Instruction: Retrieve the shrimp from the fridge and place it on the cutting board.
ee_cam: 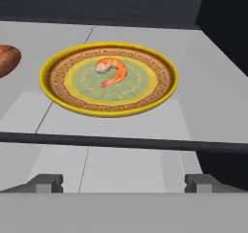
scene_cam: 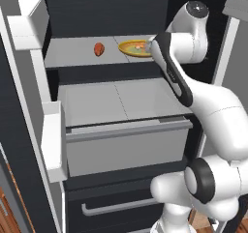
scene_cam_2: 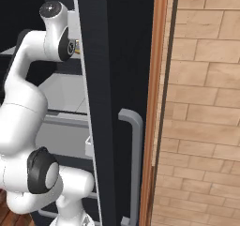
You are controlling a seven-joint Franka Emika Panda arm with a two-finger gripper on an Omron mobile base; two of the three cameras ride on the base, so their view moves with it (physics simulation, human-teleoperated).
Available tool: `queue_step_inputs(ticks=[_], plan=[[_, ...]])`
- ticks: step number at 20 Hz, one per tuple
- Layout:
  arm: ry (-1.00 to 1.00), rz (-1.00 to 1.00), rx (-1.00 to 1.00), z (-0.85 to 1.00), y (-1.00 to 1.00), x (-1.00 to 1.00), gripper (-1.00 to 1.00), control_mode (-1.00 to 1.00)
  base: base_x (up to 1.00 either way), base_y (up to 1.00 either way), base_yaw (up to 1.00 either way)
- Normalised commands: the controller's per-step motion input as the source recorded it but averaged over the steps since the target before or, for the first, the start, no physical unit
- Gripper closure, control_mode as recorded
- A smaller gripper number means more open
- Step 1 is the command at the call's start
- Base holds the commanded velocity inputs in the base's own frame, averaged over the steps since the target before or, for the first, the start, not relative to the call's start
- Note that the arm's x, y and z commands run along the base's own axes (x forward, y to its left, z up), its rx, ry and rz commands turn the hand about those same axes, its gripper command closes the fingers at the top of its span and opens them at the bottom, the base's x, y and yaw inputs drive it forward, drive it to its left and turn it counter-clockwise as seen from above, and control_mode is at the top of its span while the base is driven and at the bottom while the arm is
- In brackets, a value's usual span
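The fridge stands open, and my arm reaches onto its upper pale grey shelf. There a round yellow plate carries the small curled orange-pink shrimp, which also shows as a speck beside my hand in the left base view. My gripper is open and holds nothing. Its fingertips stand wide apart just in front of the shelf's front edge, short of the plate. The cutting board is out of view.
A reddish-brown oval lump lies on the same shelf left of the plate. Below it a grey drawer is pulled out. White door bins hang at the left. The dark fridge door and a brick wall close off the right.
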Motion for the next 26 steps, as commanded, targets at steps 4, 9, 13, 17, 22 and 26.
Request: queue_step_inputs(ticks=[4, 9, 13, 17, 22, 26], plan=[[0.01, 0.00, 0.00, 0.00, 0.09, 0.43, -1.00, -1.00, 0.00, 0.00, 0.00], [0.00, 0.00, -0.01, 0.00, 0.13, 0.64, -1.00, -1.00, 0.00, 0.00, 0.00], [0.03, 0.00, -0.01, 0.00, 0.00, 0.55, -1.00, -1.00, 0.00, 0.00, 0.00], [0.10, 0.00, 0.00, 0.00, 0.00, 0.55, -1.00, -1.00, 0.00, 0.00, 0.00], [0.12, 0.00, 0.00, 0.00, 0.00, 0.53, -1.00, -1.00, 0.00, 0.00, 0.00], [0.13, 0.00, 0.00, -0.02, 0.02, 0.52, -1.00, -1.00, 0.00, 0.00, 0.00]])
